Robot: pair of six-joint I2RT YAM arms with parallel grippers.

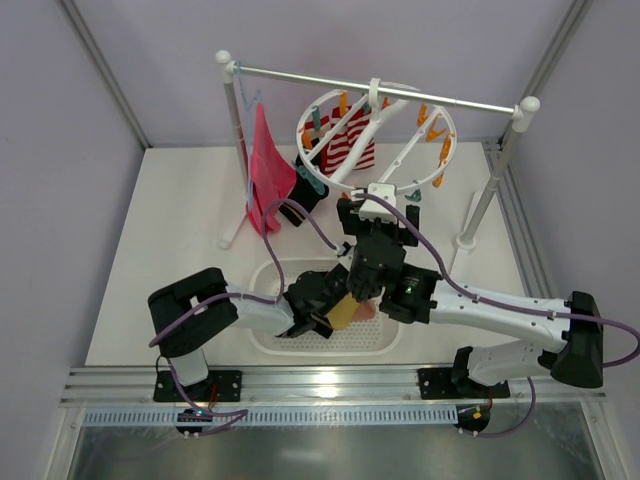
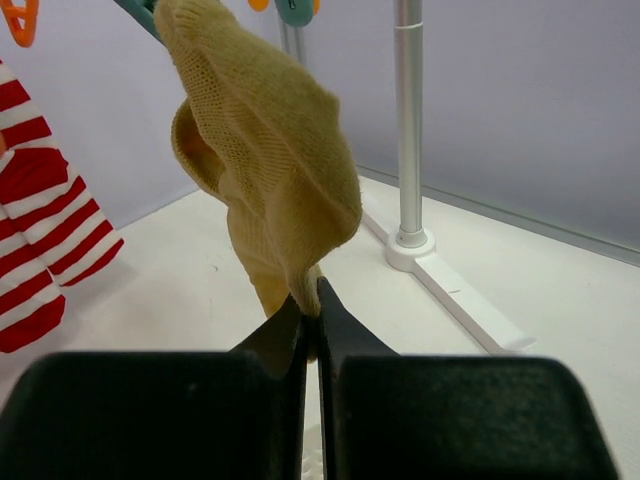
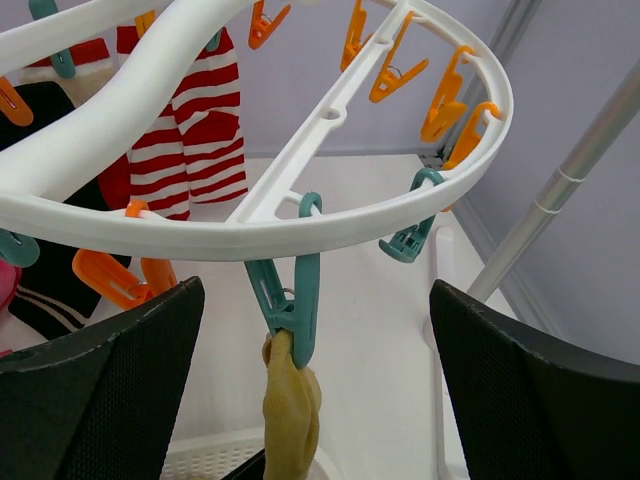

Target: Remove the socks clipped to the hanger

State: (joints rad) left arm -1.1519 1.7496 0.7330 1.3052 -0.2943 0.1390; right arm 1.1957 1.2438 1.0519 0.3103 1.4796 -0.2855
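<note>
- Your left gripper is pressed together on the lower end of the mustard sock. The knit fabric rises from between the 2 black fingers and bulges out above them.
- The upper end of that sock is pinched in 1 teal clip on the near rim of the hanger, so the sock is held at both ends, clip above and gripper below.
- Your right gripper stands wide apart and holds nothing. In its wrist view its fingers flank the teal clip, 1 on each side, and touch neither the clip nor the sock.
- The hanger hangs by its central hook from the metal rail of the rack, between the 2 white posts. From the top view you see both arms reaching in under its near rim.
- The red-and-white striped socks are clipped on the far left part of the ring.
- The black sock hangs at the ring's left edge, just beside the striped socks.
- The orange clips dangle along both halves of the ring and its spokes.
- The magenta cloth hangs from the left end of the rail, beside the left post and apart from the hanger.
- The white perforated basket sits on the table near the arm bases. Both wrists are above it, and the mustard sock's gripped end is over it in the top view.
</note>
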